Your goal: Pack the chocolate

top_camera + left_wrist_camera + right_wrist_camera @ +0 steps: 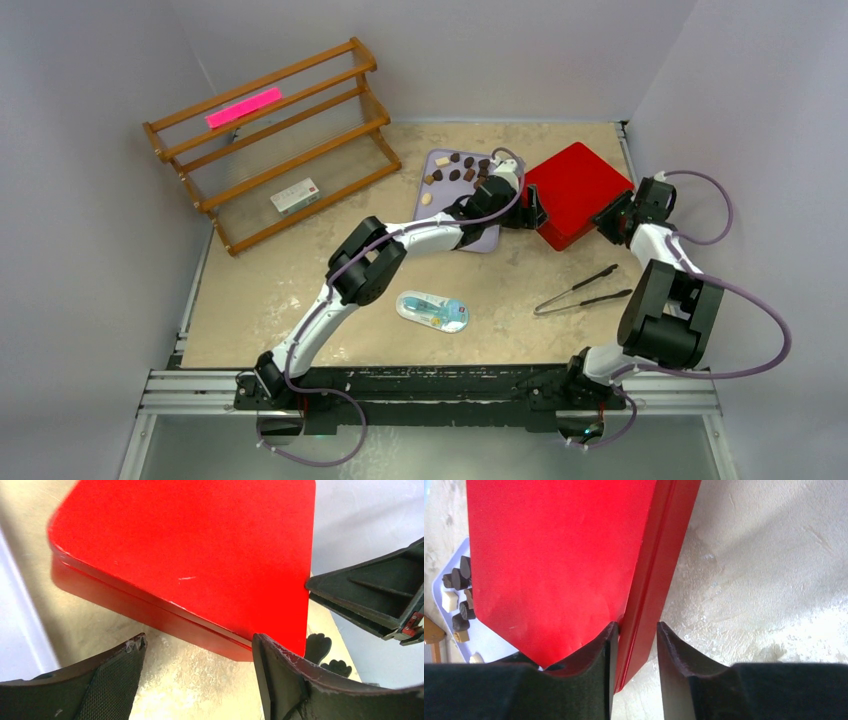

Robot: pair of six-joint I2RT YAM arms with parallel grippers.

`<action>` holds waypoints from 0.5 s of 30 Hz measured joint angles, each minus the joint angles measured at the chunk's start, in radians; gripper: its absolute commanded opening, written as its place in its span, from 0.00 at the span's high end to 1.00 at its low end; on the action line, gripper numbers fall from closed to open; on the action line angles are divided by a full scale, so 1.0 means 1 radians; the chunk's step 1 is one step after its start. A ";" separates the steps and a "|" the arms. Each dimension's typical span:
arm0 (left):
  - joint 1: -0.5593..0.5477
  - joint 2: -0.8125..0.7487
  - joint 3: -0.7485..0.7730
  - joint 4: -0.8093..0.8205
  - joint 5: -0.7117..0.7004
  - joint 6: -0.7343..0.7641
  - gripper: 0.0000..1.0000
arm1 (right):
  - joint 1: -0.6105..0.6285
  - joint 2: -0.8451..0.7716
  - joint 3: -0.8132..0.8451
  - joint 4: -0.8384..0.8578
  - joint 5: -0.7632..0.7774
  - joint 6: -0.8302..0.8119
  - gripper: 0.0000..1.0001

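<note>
Box-opening stage, packing not begun. Chocolate (455, 168), dark and pale pieces, lies loose on the lavender tray (432, 207) at upper centre of the overhead view. The red box (575, 188), lid on, sits just right of it. Left gripper (199, 645) is at the box's left corner: fingers spread wide and holding nothing, bare table between them, the corner just ahead of one finger. Right gripper (634, 630) is at the box's right edge, fingers narrowly apart and straddling the lid rim. One is over the lid top, the other outside the wall with a sliver of table showing, so it reads as not yet clamped. Tongs (583, 290) lie unused, lower right of the box. Next move, as judged: the right fingers pinch the rim and raise the lid while the left braces the base. The slick lid may slip, or the whole box may come up with it.
</note>
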 measured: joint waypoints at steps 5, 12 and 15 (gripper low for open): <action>0.006 -0.051 0.000 -0.031 -0.105 0.071 0.18 | 0.000 0.049 0.059 -0.061 -0.007 -0.022 0.44; 0.051 -0.055 0.097 -0.027 -0.162 0.129 0.21 | 0.000 0.052 0.069 -0.087 -0.008 -0.027 0.40; 0.074 -0.030 0.154 -0.013 -0.163 0.150 0.21 | 0.000 0.054 0.078 -0.108 -0.005 -0.031 0.39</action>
